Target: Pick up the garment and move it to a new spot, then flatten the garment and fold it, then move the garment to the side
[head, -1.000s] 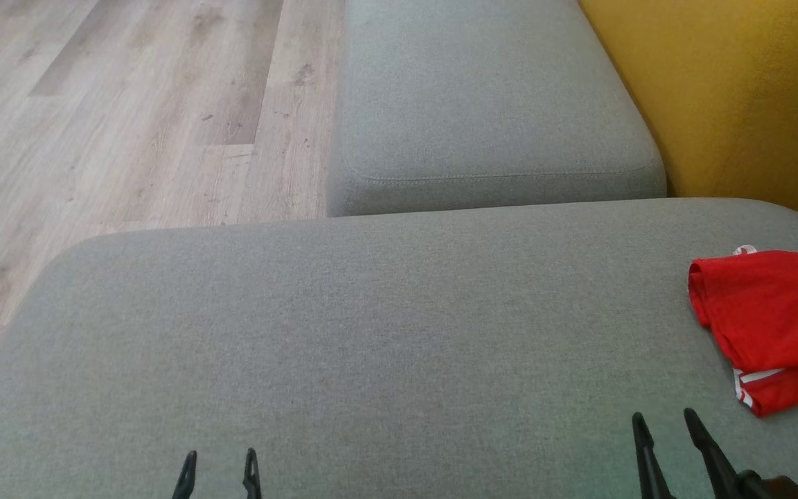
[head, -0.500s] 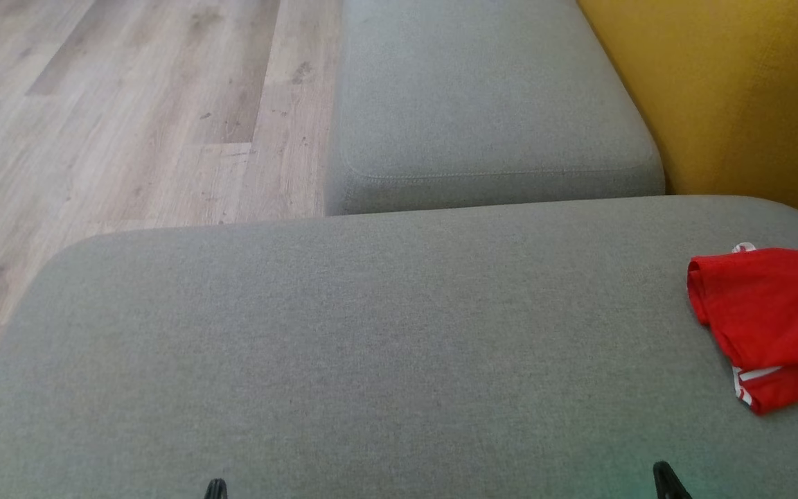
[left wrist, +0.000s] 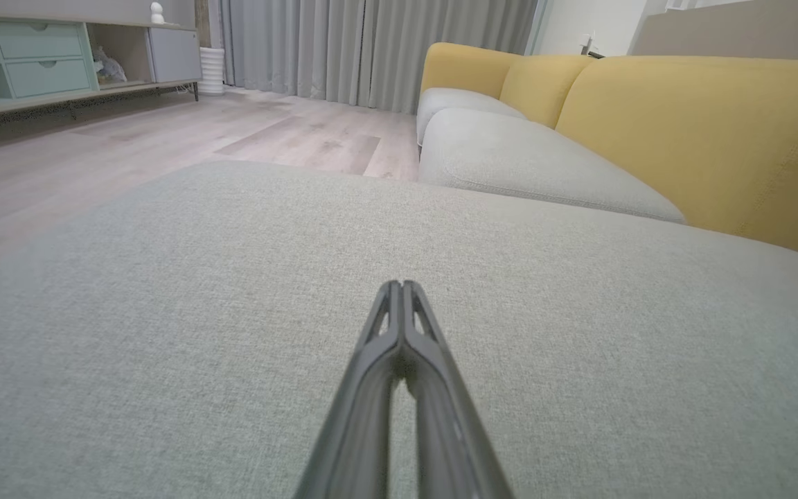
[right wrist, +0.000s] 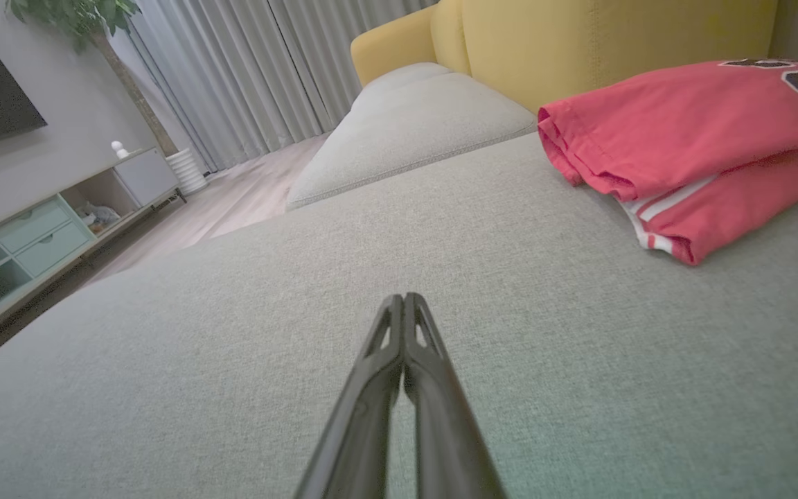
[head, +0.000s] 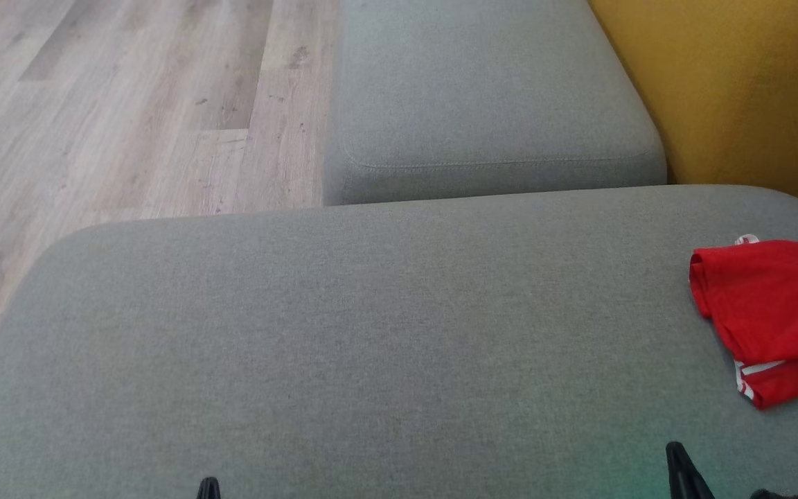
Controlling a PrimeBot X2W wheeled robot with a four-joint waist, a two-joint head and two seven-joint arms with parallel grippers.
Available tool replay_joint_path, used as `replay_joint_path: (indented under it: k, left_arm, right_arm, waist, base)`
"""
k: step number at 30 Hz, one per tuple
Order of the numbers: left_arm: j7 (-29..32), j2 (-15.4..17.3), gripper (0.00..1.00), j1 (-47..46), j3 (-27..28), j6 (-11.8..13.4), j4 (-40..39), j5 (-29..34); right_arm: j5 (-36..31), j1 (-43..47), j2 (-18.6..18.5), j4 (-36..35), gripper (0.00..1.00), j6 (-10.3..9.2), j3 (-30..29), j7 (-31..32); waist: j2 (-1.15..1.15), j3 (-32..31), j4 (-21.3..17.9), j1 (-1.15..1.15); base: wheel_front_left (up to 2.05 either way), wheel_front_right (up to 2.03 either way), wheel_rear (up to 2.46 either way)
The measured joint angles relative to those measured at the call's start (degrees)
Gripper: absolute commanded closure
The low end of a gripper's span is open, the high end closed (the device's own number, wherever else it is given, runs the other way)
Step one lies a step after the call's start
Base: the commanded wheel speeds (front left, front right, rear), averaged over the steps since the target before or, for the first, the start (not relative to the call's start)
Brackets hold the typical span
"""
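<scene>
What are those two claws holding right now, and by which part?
Nothing. The left gripper and right gripper are both shut and empty over the grey sofa seat; the red shirt lies apart, untouched.

Your left gripper (left wrist: 402, 285) ends in two long fingers (left wrist: 364, 395) of dark grey, matte material, broad at the base and tapering to slim, rounded tips. Near each tip you can see a narrow cut-out slot, which gives the finger an open, ribbed frame. Your right gripper (right wrist: 404, 298) is built the same way, with dark grey fingers (right wrist: 440, 416) and matching slots. From the head camera both read as thin black points.
</scene>
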Motion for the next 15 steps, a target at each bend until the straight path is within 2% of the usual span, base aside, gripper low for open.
replay_joint_path:
  k: [15]
  left_arm:
    - [1.94, 0.12, 1.00, -3.35, 1.37, -1.87, 1.09, -11.14]
  right_arm:
    - [10.00, -2.81, 0.07, 0.14, 1.00, 0.00, -1.22, 2.27]
  waist:
    - [0.00, 1.46, -0.13, 0.00]
  base:
    - [0.00, 0.00, 0.00]
